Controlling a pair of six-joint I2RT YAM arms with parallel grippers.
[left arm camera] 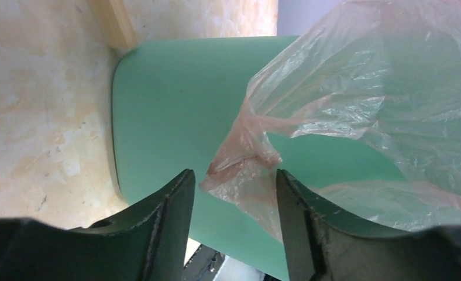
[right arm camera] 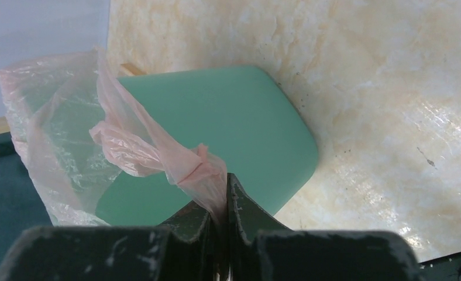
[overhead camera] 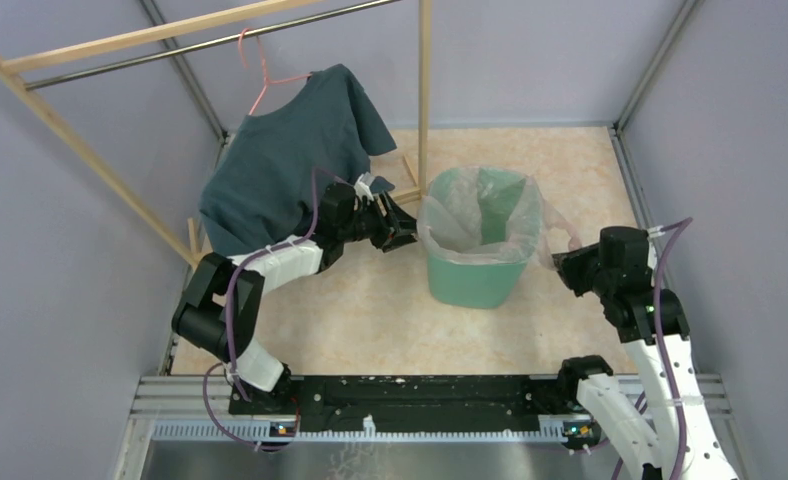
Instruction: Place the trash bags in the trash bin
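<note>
Two grippers are seen flanking the trash bin (overhead camera: 475, 280), which stands upright on the table (overhead camera: 350, 320) a little right of centre in the top view. The trash bag (overhead camera: 440, 228) is draped into the bin's mouth, its pale-pink film spread over the rim on most sides and hanging inside, while part of the green inner wall is exposed at 12 o'clock. The left gripper (left arm camera: 233, 178) is held at the bin's 9 o'clock, just beside the rim. Its jaws are parted widely, and a crumpled corner of the film is seen lying between them without being clamped; whether either finger is touched by it cannot be told. The right gripper (right arm camera: 219, 196) is placed at the bin's 3 o'clock, apart from the wall. Its jaws are pressed together on a twisted corner of the bag, and the film is drawn out from the rim to that pinch. A dark teal shirt (overhead camera: 280, 170) is hung on a pink hanger (overhead camera: 266, 72) from a wooden rack (overhead camera: 120, 40) at the bin's 10 o'clock, and the left arm's wrist is seen in front of the shirt's lower hem.
</note>
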